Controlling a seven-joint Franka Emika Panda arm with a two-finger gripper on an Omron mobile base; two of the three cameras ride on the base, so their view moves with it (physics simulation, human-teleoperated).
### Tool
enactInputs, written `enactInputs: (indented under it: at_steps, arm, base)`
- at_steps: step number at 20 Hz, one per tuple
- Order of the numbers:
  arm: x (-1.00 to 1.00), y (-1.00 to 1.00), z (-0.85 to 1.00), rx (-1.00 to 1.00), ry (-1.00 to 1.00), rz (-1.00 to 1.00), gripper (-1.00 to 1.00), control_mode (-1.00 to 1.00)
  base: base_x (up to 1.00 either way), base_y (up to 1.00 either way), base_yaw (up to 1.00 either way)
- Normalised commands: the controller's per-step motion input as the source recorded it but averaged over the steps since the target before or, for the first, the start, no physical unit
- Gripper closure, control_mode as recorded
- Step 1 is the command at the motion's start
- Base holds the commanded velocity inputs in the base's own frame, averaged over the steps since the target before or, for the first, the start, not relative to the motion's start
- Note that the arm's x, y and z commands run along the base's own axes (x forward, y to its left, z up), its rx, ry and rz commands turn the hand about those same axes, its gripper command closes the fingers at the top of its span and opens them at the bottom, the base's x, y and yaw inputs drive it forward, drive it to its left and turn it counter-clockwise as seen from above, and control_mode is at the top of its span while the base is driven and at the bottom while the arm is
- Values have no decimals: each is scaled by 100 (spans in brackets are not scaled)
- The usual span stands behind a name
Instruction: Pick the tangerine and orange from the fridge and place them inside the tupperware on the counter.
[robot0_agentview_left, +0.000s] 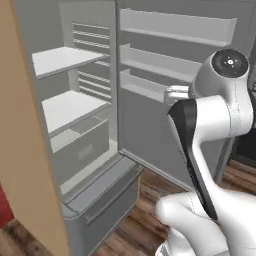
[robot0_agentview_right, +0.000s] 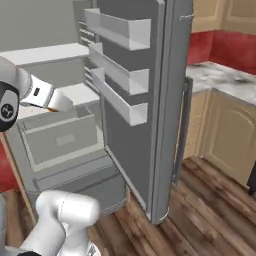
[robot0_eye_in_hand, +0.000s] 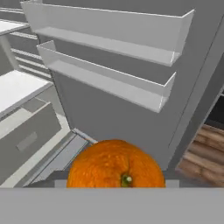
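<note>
Orange fruit (robot0_eye_in_hand: 116, 164) is sitting closest, seemingly clamped in our tool in front of the open fridge's door racks (robot0_eye_in_hand: 109, 83); we are judging it firm, round, slippery, so holding across its middle.

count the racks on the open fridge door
3, stacked on the inside of the fridge door: top rack, middle rack, bottom rack.
</note>
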Motion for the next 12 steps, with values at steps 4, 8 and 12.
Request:
enactInputs:
  at_steps: [4,8,12]
  arm:
    - [0,0,0,0,0,0,100,100]
    - [0,0,0,0,0,0,100,100]
    - [0,0,0,0,0,0,100,100]
  base:
    - [-48,-6,-100]
    - [-24,-25,-100]
    - [-4,-46,-100]
